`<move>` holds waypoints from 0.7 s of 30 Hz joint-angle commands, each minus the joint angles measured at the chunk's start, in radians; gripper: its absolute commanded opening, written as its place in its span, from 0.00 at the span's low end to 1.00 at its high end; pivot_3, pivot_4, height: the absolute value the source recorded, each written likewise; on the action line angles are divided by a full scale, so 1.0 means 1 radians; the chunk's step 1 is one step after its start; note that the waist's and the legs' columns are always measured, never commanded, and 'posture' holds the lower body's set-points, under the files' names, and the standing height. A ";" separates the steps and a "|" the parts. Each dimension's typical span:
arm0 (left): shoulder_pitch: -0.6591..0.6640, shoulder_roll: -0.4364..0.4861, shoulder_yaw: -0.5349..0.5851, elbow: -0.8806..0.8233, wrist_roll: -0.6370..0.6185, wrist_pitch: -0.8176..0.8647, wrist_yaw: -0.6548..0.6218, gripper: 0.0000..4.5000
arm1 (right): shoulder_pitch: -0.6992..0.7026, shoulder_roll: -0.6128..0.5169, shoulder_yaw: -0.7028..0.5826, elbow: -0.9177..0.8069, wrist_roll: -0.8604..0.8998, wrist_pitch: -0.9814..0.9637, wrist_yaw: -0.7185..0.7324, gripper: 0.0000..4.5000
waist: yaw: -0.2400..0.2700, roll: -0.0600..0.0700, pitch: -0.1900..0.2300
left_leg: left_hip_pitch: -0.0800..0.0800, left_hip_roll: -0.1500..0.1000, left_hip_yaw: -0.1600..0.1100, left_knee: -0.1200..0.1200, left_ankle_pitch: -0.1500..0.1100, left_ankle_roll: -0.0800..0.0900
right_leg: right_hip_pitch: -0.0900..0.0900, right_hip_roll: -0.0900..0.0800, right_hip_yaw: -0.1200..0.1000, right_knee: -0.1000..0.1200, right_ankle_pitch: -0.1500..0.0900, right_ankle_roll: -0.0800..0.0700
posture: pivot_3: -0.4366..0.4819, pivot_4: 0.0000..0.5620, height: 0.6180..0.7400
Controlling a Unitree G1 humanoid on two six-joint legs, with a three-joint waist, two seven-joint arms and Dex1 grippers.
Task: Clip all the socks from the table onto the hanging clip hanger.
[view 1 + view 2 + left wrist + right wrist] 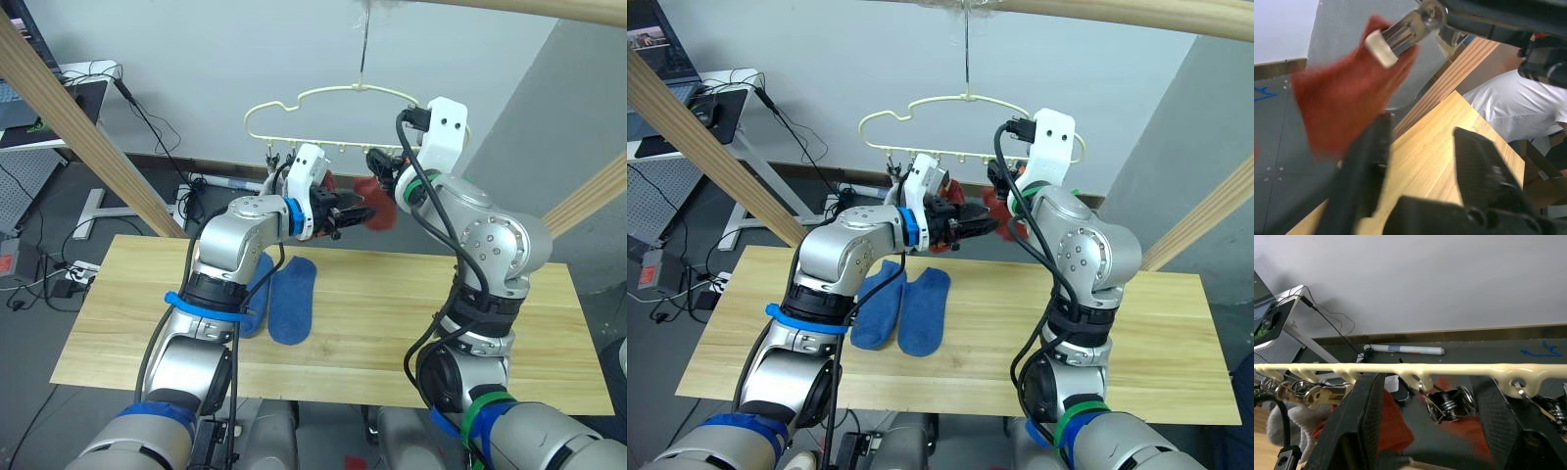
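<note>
1. The rust red sock (1347,98) is showing plain red fabric against the left hand (358,212), which is looking black.
2. The clip hanger (1415,368) is showing pale yellow-green across the right hand's (1425,431) black fingers (1359,426), its clips (1447,404) gleaming silver.
3. Two blue socks (911,305) are lying below the left hand on the light yellowish, grained bench (392,323).
4. A light grey sock (1288,423) is hanging beside the right hand.

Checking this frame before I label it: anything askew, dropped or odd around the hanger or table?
Nothing stands out. The clip hanger hangs level from its hook, a rust red sock sits in a clip, and two blue socks lie flat side by side on the table, waiting. Both hands are up at the clips.
</note>
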 commanded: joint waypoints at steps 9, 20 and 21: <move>0.081 0.055 -0.016 -0.223 -0.062 0.075 -0.038 0.99 | 0.100 -0.156 0.095 -0.253 0.070 0.208 0.150 0.61 | -0.003 0.000 0.000 | 0.000 0.000 -0.001 0.000 0.000 0.000 | 0.000 0.000 -0.001 0.000 0.000 0.000 | 0.45 0.53 1.00; 0.222 0.172 0.068 -0.438 -0.131 0.055 -0.035 0.99 | 0.241 -0.274 0.145 -0.428 0.074 0.214 0.235 0.61 | -0.018 0.000 0.000 | 0.000 0.000 -0.002 0.000 0.000 0.000 | 0.001 0.000 -0.001 0.000 0.000 0.000 | 0.44 0.50 1.00; 0.234 0.181 0.084 -0.457 -0.143 0.055 -0.032 0.99 | 0.252 -0.278 0.148 -0.437 0.071 0.209 0.236 0.61 | -0.018 0.000 0.000 | 0.000 0.000 -0.002 0.000 0.000 0.000 | 0.001 0.000 -0.001 0.000 0.000 0.000 | 0.44 0.50 1.00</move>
